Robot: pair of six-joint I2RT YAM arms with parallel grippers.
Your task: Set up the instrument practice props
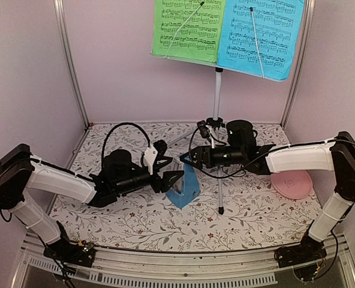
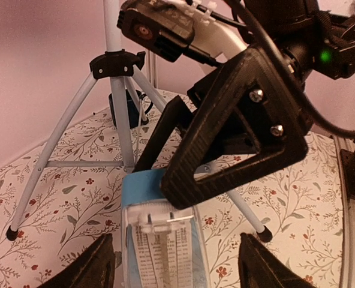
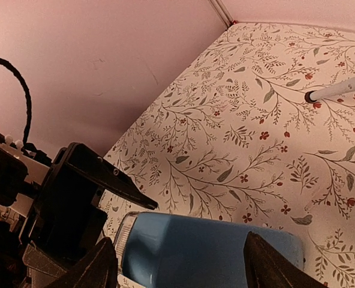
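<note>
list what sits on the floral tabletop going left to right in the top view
blue pyramid metronome → silver tripod music stand → pink round plate

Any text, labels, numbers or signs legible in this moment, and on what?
No text can be read.
Green sheet and blue sheet: printed music notation, too small to read.
Metronome: scale markings on its face, blurred.
Pink plate: faint mark, unreadable.
</note>
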